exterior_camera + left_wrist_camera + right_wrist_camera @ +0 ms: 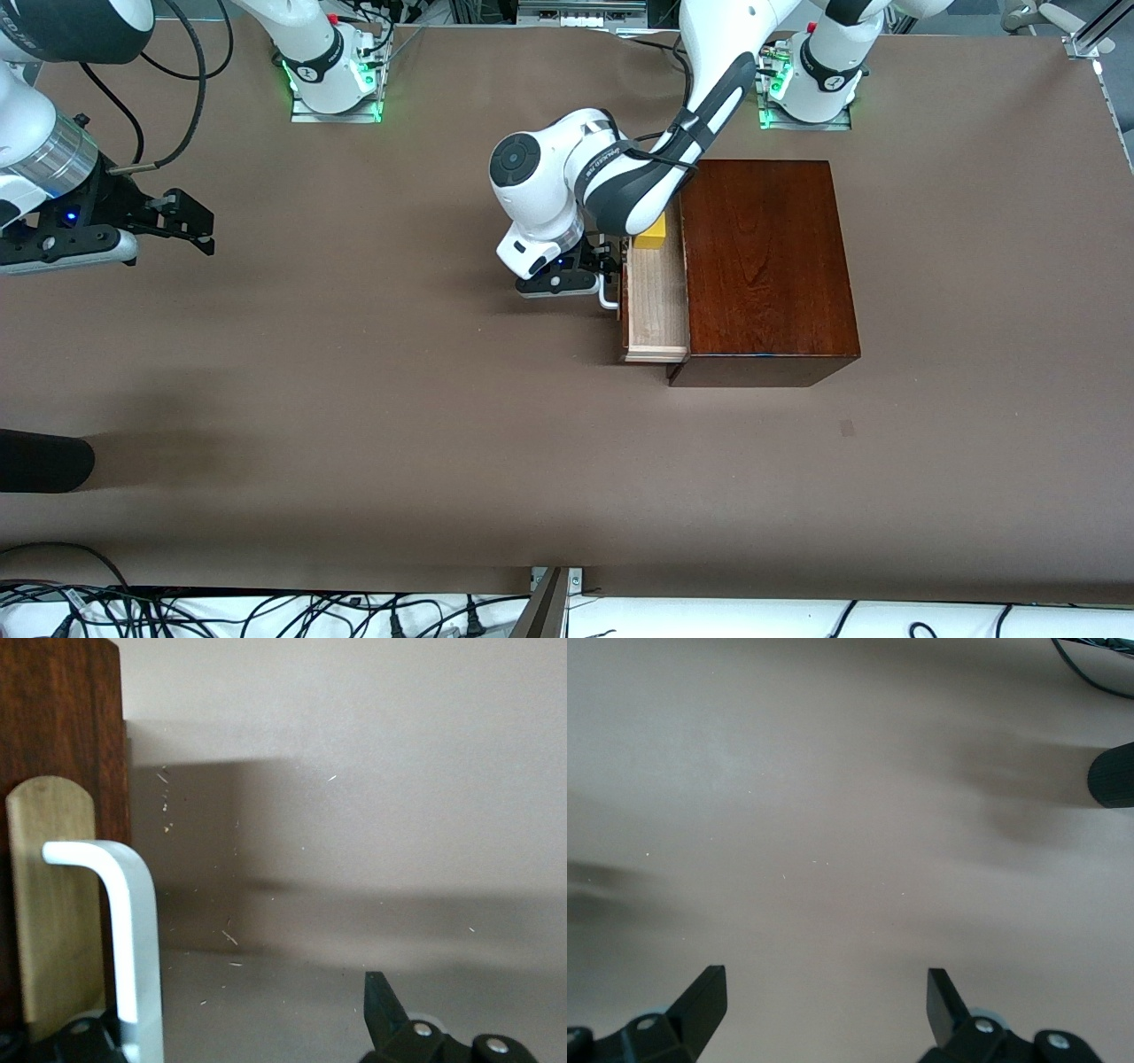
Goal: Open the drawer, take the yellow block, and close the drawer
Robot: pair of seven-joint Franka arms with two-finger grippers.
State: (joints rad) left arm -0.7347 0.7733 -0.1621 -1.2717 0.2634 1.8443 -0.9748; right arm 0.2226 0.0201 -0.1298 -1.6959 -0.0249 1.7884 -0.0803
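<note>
The left gripper (609,266) sits low at the front of the drawer (656,301), right at its white loop handle (608,297). In the left wrist view the handle (124,939) runs down against one finger at the picture's lower corner, while the other fingertip (379,1005) stands well apart from it with bare table between, so the jaws are spread and not clamped on the handle.

The drawer is pulled partway out of the dark reddish-brown wooden box (766,266), showing its pale wood interior. The yellow block (651,233) lies inside the drawer, just beside the left gripper, at the end of the open part toward the robots' bases and partly under the left arm's forearm. Light lettering runs along a dark grey band on that arm, too small to read.

The right gripper (190,223) waits up in the air over bare brown table (354,399) at the right arm's end, well apart from the box. Its two black fingertips (704,997) stand wide apart with nothing between them. A dark rounded object (44,461) lies on the table near that gripper, closer to the front camera.
</note>
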